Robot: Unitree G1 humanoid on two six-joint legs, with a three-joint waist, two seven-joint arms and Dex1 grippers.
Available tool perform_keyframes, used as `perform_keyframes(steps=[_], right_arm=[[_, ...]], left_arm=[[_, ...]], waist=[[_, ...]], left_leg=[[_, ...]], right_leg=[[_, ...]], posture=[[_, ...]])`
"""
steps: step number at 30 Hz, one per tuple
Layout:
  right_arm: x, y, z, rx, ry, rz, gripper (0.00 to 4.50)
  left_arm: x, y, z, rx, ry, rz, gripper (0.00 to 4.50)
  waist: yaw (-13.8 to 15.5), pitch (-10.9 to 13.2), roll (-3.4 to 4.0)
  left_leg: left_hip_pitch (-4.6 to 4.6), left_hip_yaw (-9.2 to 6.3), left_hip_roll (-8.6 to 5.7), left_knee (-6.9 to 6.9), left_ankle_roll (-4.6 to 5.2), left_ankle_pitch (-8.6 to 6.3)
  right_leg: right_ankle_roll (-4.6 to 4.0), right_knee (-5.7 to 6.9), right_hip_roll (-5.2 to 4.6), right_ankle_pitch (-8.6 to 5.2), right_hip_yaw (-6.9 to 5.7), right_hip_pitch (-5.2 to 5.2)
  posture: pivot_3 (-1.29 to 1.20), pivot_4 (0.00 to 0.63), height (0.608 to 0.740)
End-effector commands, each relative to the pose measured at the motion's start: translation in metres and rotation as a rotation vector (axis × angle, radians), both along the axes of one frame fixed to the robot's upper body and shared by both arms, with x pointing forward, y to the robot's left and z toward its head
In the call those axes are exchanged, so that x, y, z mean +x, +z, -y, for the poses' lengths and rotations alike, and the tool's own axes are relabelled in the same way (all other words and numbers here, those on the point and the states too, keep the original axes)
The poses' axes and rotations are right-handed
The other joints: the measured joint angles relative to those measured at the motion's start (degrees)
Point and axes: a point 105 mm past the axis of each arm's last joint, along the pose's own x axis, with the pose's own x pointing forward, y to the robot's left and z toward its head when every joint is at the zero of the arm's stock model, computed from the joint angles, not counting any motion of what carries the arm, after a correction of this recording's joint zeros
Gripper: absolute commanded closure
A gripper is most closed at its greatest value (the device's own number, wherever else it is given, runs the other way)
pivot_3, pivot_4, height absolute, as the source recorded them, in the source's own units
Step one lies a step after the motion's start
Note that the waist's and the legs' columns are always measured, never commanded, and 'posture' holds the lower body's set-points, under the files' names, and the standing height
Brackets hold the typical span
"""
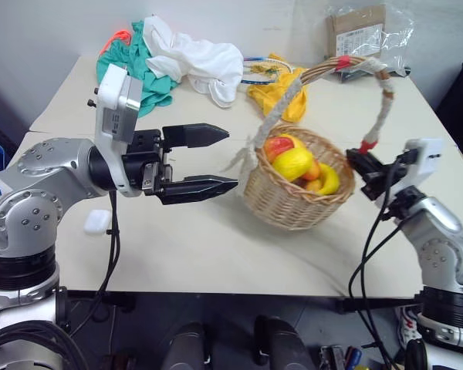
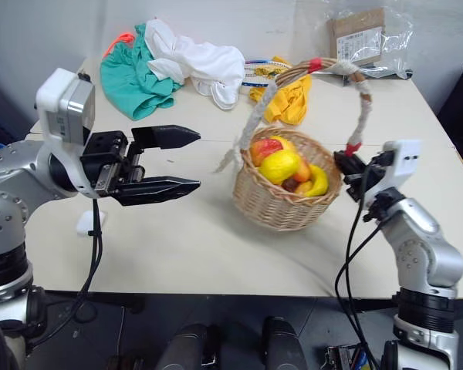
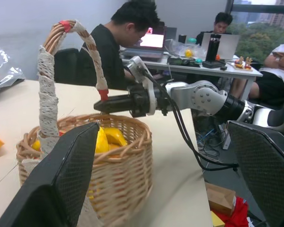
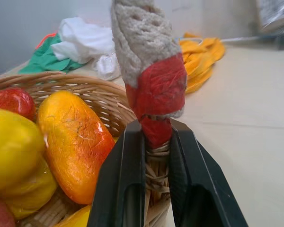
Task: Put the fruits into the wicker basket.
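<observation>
Head views: the wicker basket (image 1: 297,189) stands on the table (image 1: 216,254), tilted toward the robot's right, with the fruits (image 1: 297,163) already heaped inside it; no fruit is seen loose on the tabletop (a small white case (image 1: 97,222) lies near the left arm and is not fruit). The left gripper (image 1: 208,160) hangs level just left of the basket, jaws spread and empty. The right gripper (image 1: 361,163) is at the foot of the basket handle (image 1: 382,108), on the robot's right. Left wrist view: the basket sits just beyond the left gripper's spread fingers, and the right gripper (image 3: 104,103) meets the handle at its red tape band; people sit at desks behind. Right wrist view: the right fingers (image 4: 120,184) are clenched on the handle just below the red tape, with an orange-yellow mango (image 4: 75,144) and other fruit close beside. Judgement: the loading step appears complete, and the step in hand concerns the basket itself. The next move calls for a steady hold, since the tilt could spill fruit.
</observation>
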Motion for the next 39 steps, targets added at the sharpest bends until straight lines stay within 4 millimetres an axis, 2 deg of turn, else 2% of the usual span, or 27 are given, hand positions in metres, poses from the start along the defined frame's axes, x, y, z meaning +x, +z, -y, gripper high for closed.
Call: perform_keyframes(steps=[1, 4, 7, 10, 14, 15, 17, 19, 23, 25, 29, 33, 36, 39], right_arm=[[-0.013, 0.03, 0.046, -0.052, -0.176, 0.102, 4.21], [-0.02, 0.035, 0.09, -0.085, -0.342, 0.098, 4.21], [-0.025, 0.029, 0.132, -0.102, -0.516, 0.073, 4.21], [-0.021, 0.02, 0.15, -0.106, -0.591, 0.055, 4.21], [-0.008, -0.001, 0.152, -0.08, -0.578, 0.003, 4.21], [-0.007, -0.005, 0.152, -0.073, -0.57, -0.005, 3.49], [-0.008, -0.01, 0.152, -0.073, -0.557, -0.016, 2.87], [-0.016, -0.011, 0.154, -0.151, -0.545, -0.024, 2.23], [-0.043, 0.006, 0.162, -0.222, -0.488, -0.016, 0.82], [-0.064, 0.015, 0.165, -0.271, -0.407, -0.069, 0.11], [-0.115, 0.033, 0.159, -0.363, -0.17, -0.25, 0.02], [-0.15, 0.063, 0.171, -0.348, -0.128, -0.296, 0.02], [-0.162, 0.067, 0.173, -0.347, -0.105, -0.322, 0.02], [-0.162, 0.068, 0.172, -0.325, -0.1, -0.306, 0.02]], left_arm=[[-0.002, 0.008, 0.004, -0.012, -0.021, 0.049, 0.0], [0.001, 0.008, 0.006, -0.03, -0.025, 0.05, 0.0], [0.003, 0.01, 0.009, -0.056, -0.029, 0.047, 0.0], [0.004, 0.011, 0.011, -0.074, -0.033, 0.042, 0.0], [0.004, 0.011, 0.014, -0.083, -0.055, 0.033, 0.0], [0.004, 0.011, 0.015, -0.084, -0.056, 0.033, 0.0], [0.006, 0.012, 0.016, -0.089, -0.058, 0.033, 0.0], [0.006, 0.012, 0.017, -0.095, -0.061, 0.031, 0.0], [0.005, 0.011, 0.015, -0.09, -0.081, 0.017, 0.0], [0.006, 0.012, 0.013, -0.086, -0.088, 0.012, 0.0], [0.012, 0.007, 0.008, -0.049, -0.091, 0.008, 0.0], [0.015, 0.011, 0.001, -0.068, -0.121, -0.014, 0.0], [0.016, 0.01, -0.002, -0.061, -0.131, -0.011, 0.0], [0.014, 0.01, -0.004, -0.064, -0.149, -0.012, 0.0]], waist=[[0.0, 0.0, 0.0], [0.1, 0.0, 0.01], [0.0, 0.0, 0.01], [-0.2, 0.0, 0.02], [-1.0, 0.1, 0.22], [-1.1, 0.1, 0.28], [-1.3, 0.1, 0.3], [-1.4, 0.1, 0.3], [-0.7, 0.1, 0.34], [-0.4, 0.1, 0.37], [0.4, 0.1, 0.65], [-0.1, 0.1, 0.62], [-0.3, 0.1, 0.52], [-0.2, 0.1, 0.53]], left_leg=[[0.0, 0.0, 0.01, 0.0, 0.0, 0.0], [0.01, 0.0, -0.01, -0.03, 0.01, 0.01], [0.02, 0.02, -0.02, -0.03, 0.03, 0.02], [0.06, 0.07, -0.01, -0.03, 0.01, 0.04], [0.24, 0.25, 0.02, -0.1, -0.03, 0.06], [0.27, 0.26, 0.02, -0.11, -0.04, 0.07], [0.32, 0.27, 0.03, -0.15, -0.07, 0.09], [0.32, 0.26, 0.04, -0.15, -0.08, 0.09], [0.34, 0.24, 0.01, -0.16, -0.07, 0.09], [0.35, 0.25, 0.0, -0.16, -0.06, 0.08], [0.37, 0.2, 0.0, -0.2, -0.06, 0.07], [0.52, 0.23, 0.03, -0.23, -0.01, 0.01], [0.56, 0.22, 0.11, -0.24, -0.02, -0.06], [0.54, 0.2, 0.11, -0.25, -0.04, -0.09]], right_leg=[[0.0, 0.0, 0.0, 0.0, 0.0, 0.0], [0.0, -0.01, 0.0, 0.0, -0.02, 0.0], [0.0, -0.01, 0.0, 0.0, -0.01, 0.01], [0.0, -0.02, 0.01, 0.0, 0.02, 0.01], [0.0, -0.02, 0.05, -0.01, 0.19, 0.01], [0.0, -0.01, 0.05, -0.01, 0.21, 0.01], [-0.01, -0.01, 0.06, -0.03, 0.22, 0.02], [-0.01, 0.0, 0.08, -0.04, 0.22, 0.03], [0.02, -0.02, 0.06, -0.05, 0.22, 0.1], [0.03, -0.1, 0.04, -0.05, 0.23, 0.11], [0.03, -0.22, 0.09, -0.06, 0.2, 0.15], [0.05, -0.33, 0.12, -0.04, 0.19, 0.32], [0.0, -0.35, 0.15, -0.05, 0.19, 0.34], [-0.02, -0.39, 0.12, -0.07, 0.18, 0.33]], posture=[[0.0, 0.15, 0.74], [0.0, 0.15, 0.74], [0.0, 0.15, 0.74], [0.0, 0.15, 0.74], [0.0, 0.15, 0.74], [0.0, 0.15, 0.74], [0.0, 0.15, 0.74], [0.0, 0.15, 0.74], [0.0, 0.15, 0.74], [0.0, 0.15, 0.74], [0.0, 0.15, 0.74], [0.0, 0.15, 0.74], [0.0, 0.15, 0.74], [0.0, 0.15, 0.74]])
